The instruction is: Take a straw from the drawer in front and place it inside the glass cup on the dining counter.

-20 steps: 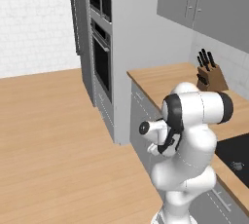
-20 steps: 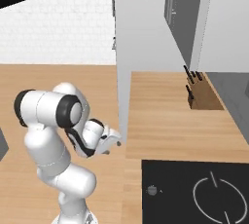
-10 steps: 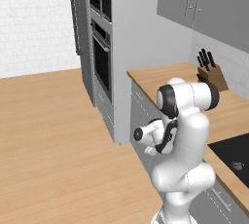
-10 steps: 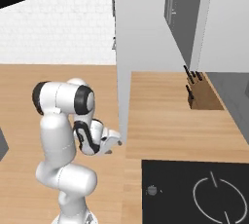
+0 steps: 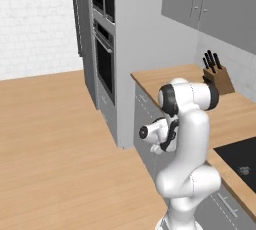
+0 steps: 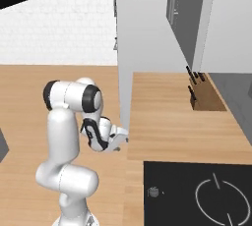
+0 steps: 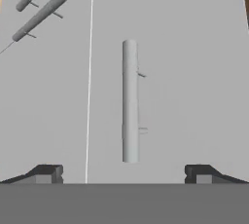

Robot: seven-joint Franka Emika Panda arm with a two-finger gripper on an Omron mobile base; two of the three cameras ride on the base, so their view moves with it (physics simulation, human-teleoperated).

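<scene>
In the hand view the drawer [image 7: 189,72] is shut, its flat light-grey front facing me. Its silver bar handle [image 7: 130,101] runs lengthwise up the middle of that view. My gripper [image 7: 130,173] is open, one dark fingertip [image 7: 47,172] to each side of the handle and a short way back from it, with nothing between them. From the base views the gripper [image 5: 162,146] [image 6: 121,139] points at the grey cabinet front under the wall-side counter. The straw is hidden inside the shut drawer. The glass cup and the dining counter are out of view.
Two more bar handles [image 7: 39,16] sit on neighbouring fronts. A knife block [image 5: 218,76] stands on the wooden countertop [image 6: 167,117], with a black cooktop [image 6: 197,190] nearer the base. A tall oven tower [image 5: 105,59] rises beside the cabinets. Open wooden floor [image 5: 50,139] lies to the left.
The arm's elbow has lifted and the hand has swung in towards the cabinet front. The jaws have stayed open.
</scene>
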